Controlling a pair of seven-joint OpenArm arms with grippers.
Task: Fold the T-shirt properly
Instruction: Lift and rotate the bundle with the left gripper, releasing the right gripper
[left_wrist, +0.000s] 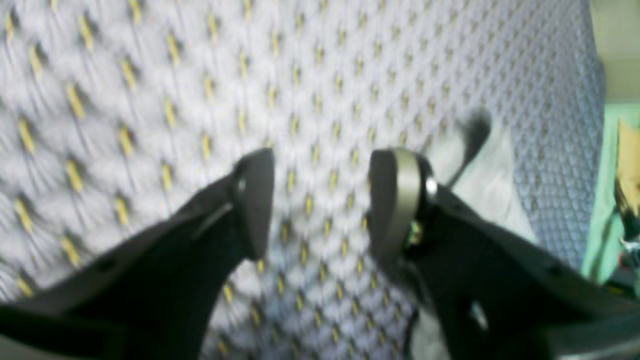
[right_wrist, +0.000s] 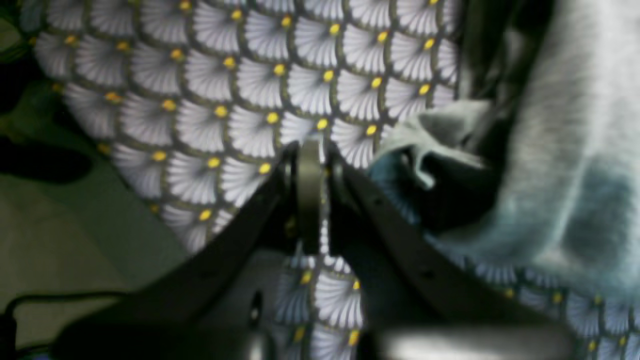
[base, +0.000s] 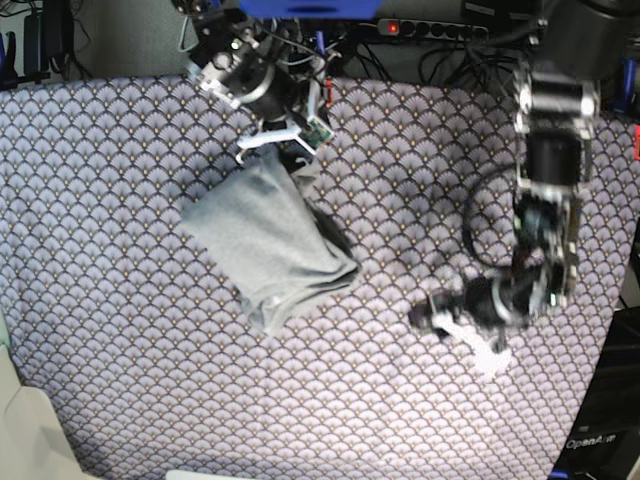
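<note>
Cloth (base: 150, 400) patterned in purple-grey fan scales with yellow dots, spread over the whole work surface. On it, left of centre in the base view, the T-shirt (base: 265, 245): plain light grey, bunched into a rough slanted rectangle, far corner lifted toward the right gripper (base: 283, 150). In the right wrist view, grey knit of the T-shirt (right_wrist: 575, 150) hanging at the right edge, a crumpled fold just beside the closed jaws; right gripper (right_wrist: 310, 150) shut tight, whether a sliver of shirt is pinched between the fingers cannot be told. Well apart, at the right of the base view, the left gripper (base: 432, 312), low over the patterned cloth. In the left wrist view, left gripper (left_wrist: 322, 195) with jaws standing apart, nothing between them, bare patterned cloth (left_wrist: 200, 75) beneath, blurred.
</note>
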